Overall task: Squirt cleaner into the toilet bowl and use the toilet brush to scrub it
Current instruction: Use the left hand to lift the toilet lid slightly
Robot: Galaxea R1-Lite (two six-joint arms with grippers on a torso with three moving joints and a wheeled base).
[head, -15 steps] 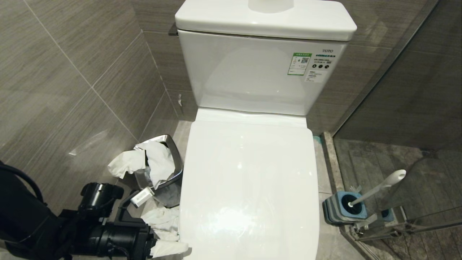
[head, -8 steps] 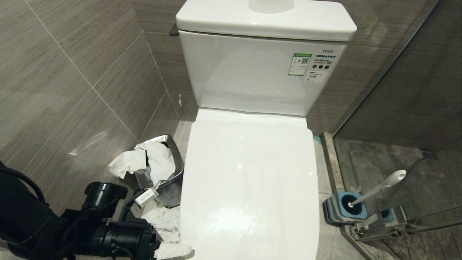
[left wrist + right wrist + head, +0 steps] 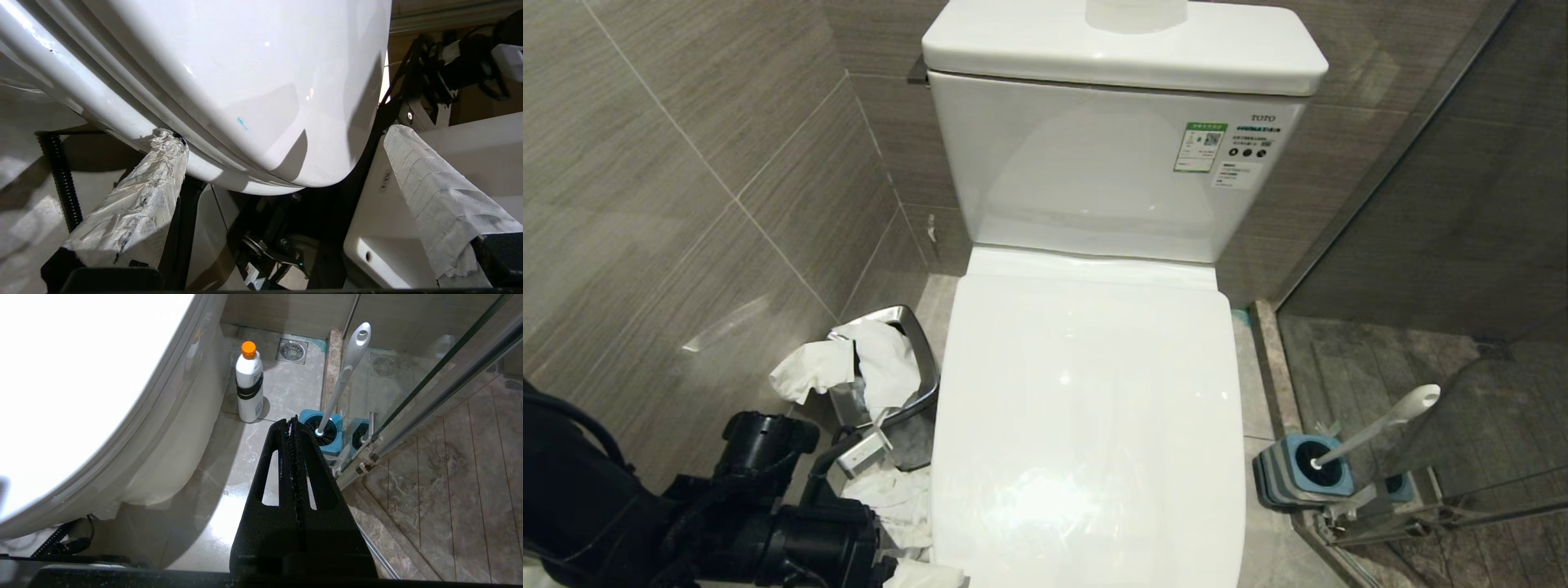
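Note:
The toilet has its white lid down, so the toilet bowl is hidden. My left gripper is open at the lid's front left corner. The lid's front edge lies between its tape-wrapped fingers, and one fingertip rests against the seam under the lid. In the head view only one wrapped finger shows. A tiny blue fleck marks the lid. The toilet brush leans in its blue holder on the floor to the right. My right gripper is shut and empty, low beside the toilet.
A steel waste bin stuffed with white tissue stands left of the toilet, with more tissue on the floor. A white bottle with an orange cap stands by the toilet's base. A glass shower partition runs just behind the holder. Tiled wall closes the left side.
My left arm has shifted a little to the right, toward the lid's front corner, still open. Nothing else has moved.

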